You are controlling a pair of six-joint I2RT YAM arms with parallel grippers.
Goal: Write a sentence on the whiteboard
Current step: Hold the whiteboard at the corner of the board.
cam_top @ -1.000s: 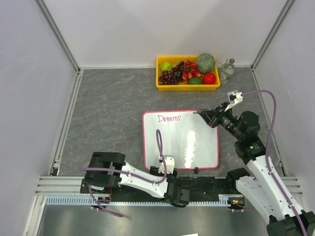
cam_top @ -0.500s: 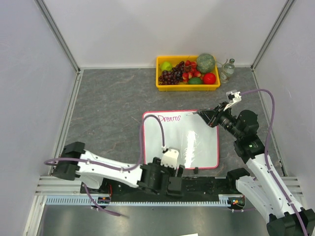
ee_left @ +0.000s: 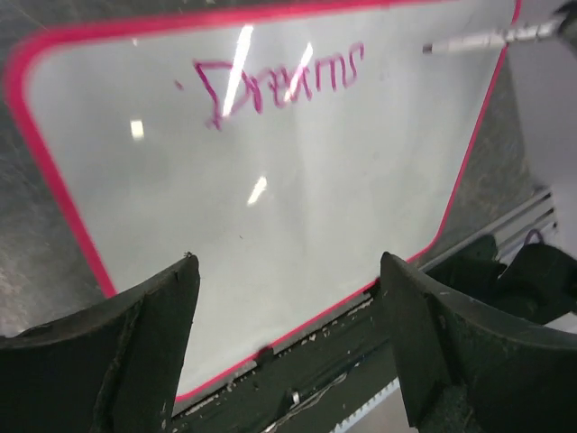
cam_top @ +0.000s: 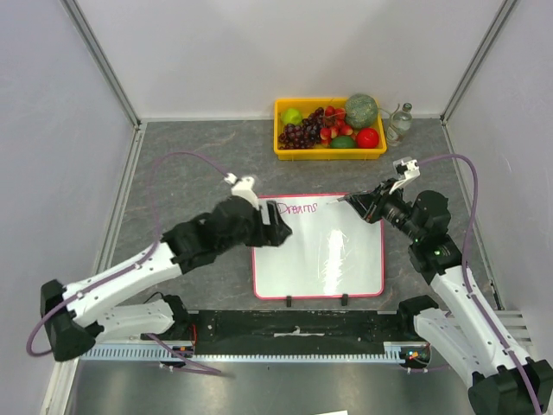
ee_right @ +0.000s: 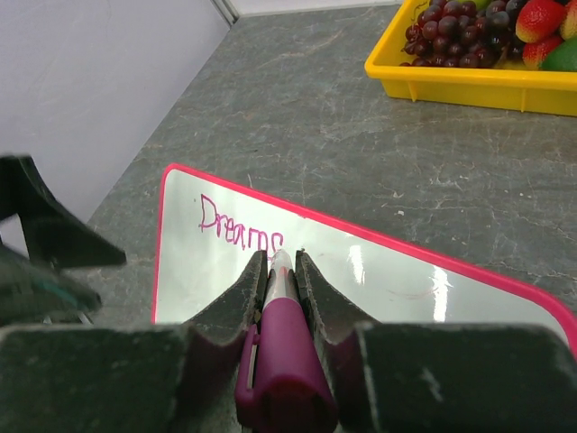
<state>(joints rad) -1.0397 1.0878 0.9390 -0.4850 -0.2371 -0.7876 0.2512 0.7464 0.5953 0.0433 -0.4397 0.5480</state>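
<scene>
Grey table (cam_top: 190, 173), whiteboard (cam_top: 333, 264), right end effector (ee_right: 281, 263) pinching marker (ee_right: 285, 361) beside sentence (ee_right: 239, 230), left end effector (cam_top: 276, 223) spread above board.

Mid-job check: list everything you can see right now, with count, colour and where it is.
whiteboard: 1, white with pink-red rim, middle of table
word "Dreams": 1, magenta, far left corner of whiteboard
marker: 1, magenta, in right gripper, tip by the word
tray: 1, yellow, far edge, holding fruit
bottle: 1, clear, right of tray
table: 1, grey
left gripper: 1, black, open, over whiteboard's left edge
right gripper: 1, black, shut on marker
</scene>
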